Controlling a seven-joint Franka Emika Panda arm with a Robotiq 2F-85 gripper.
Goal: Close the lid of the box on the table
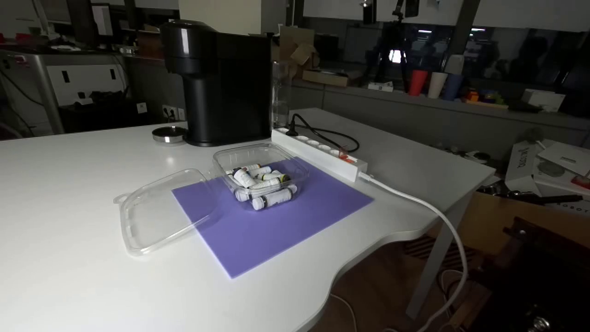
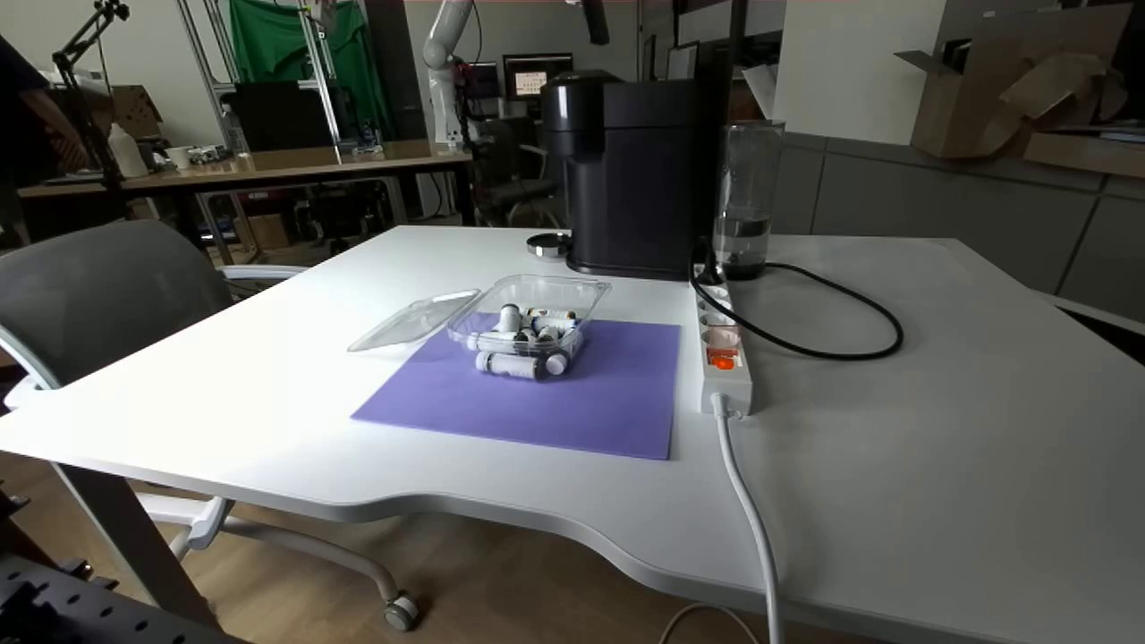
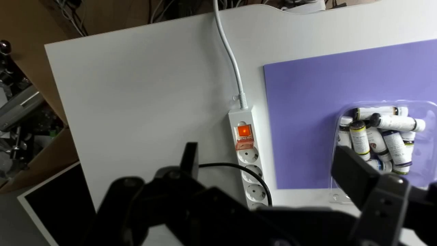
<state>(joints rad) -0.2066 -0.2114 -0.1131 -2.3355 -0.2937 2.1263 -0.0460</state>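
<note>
Workroom in dim light, a green cloth point(image 2: 291, 54) hanging in the background and a grey chair point(image 2: 116, 295) standing beside a large white surface point(image 1: 83, 193) with a wavy edge. On it lies a rectangular purple mat point(image 1: 272, 237). A small, shallow, clear plastic box point(image 1: 251, 154) with rounded corners sits mostly on the mat, one end reaching past its edge. Inside it, a jumbled heap of small bottles point(image 1: 267, 183) with white labels and white or dark caps shows through the walls. The clear lid point(image 1: 161, 216) is open, spread out to the side of the box, partly over the mat's corner and partly over the bare white; whether it lies quite flat is hard to tell. Behind the box, in both exterior views, stands a tall black machine point(image 1: 230, 87), with a shallow round silver dish point(image 1: 169, 135) just beside its base and a transparent tank point(image 2: 750, 179) on its other side. Just beside another edge of the mat runs a white power strip point(image 1: 318, 154), its orange switch point(image 3: 244, 131) lit, a black cable point(image 3: 225, 164) plugged into it and a white cord point(image 1: 428, 205) trailing off the surface. From above, the wrist view shows the tool point(image 3: 266, 155) with its two dark fingers point(image 3: 355, 174) spread wide apart, holding nothing. The power strip appears in the gap between them, and one finger hides part of a corner of the box from this camera.
</note>
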